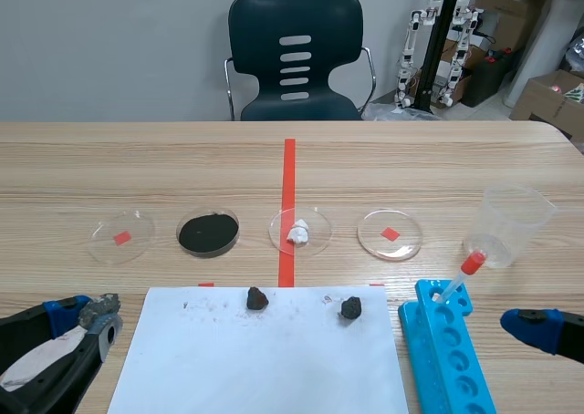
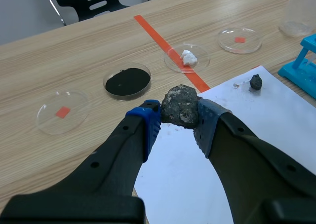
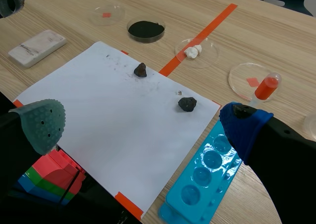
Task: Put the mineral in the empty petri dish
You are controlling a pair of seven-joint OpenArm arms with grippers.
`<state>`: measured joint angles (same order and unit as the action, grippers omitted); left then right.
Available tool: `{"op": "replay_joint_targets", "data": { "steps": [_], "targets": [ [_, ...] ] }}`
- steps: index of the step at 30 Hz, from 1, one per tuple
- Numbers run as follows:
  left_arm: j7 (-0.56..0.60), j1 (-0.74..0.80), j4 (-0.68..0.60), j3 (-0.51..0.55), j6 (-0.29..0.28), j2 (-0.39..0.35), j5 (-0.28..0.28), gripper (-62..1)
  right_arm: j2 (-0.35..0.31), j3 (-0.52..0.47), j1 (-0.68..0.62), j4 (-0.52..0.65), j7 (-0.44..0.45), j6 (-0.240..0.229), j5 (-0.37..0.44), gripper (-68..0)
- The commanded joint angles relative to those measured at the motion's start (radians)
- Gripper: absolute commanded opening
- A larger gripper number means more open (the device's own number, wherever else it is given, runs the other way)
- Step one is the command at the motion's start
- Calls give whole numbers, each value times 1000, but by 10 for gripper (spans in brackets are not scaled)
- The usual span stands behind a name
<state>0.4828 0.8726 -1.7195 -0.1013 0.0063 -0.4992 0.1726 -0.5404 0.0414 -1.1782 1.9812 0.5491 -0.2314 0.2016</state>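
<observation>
My left gripper (image 2: 178, 116) is shut on a rough grey mineral (image 2: 180, 105), held above the left edge of the white paper (image 2: 247, 135); in the scene view it sits low at the left (image 1: 91, 315). Ahead lie several petri dishes: an empty one at the far left (image 1: 121, 237), one with black powder (image 1: 209, 232), one with white lumps (image 1: 299, 232), and an empty one on the right (image 1: 391, 234). Two small dark stones (image 1: 257, 298) (image 1: 351, 308) rest on the paper. My right gripper (image 3: 143, 125) stands open to the right of the paper, holding nothing.
A blue tube rack (image 1: 447, 350) holds a red-bulbed pipette (image 1: 461, 275) right of the paper. Behind it stands a clear plastic beaker (image 1: 511, 224). A white block (image 3: 37, 47) lies left of the paper. Across the table is a dark chair (image 1: 297, 54).
</observation>
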Motion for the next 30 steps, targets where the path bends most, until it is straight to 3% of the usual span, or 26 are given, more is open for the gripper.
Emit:
{"op": "replay_joint_targets", "data": {
  "steps": [1,24,30],
  "targets": [
    [18,11,-28,8,2,0,-1,-554,1,-3,1,24,15,-1,8,4],
    [13,11,-28,8,2,0,-1,-554,1,-3,1,24,15,-1,8,4],
    [-33,10,-28,8,3,0,-1,-554,1,-3,1,24,15,-1,8,4]
  ]
}}
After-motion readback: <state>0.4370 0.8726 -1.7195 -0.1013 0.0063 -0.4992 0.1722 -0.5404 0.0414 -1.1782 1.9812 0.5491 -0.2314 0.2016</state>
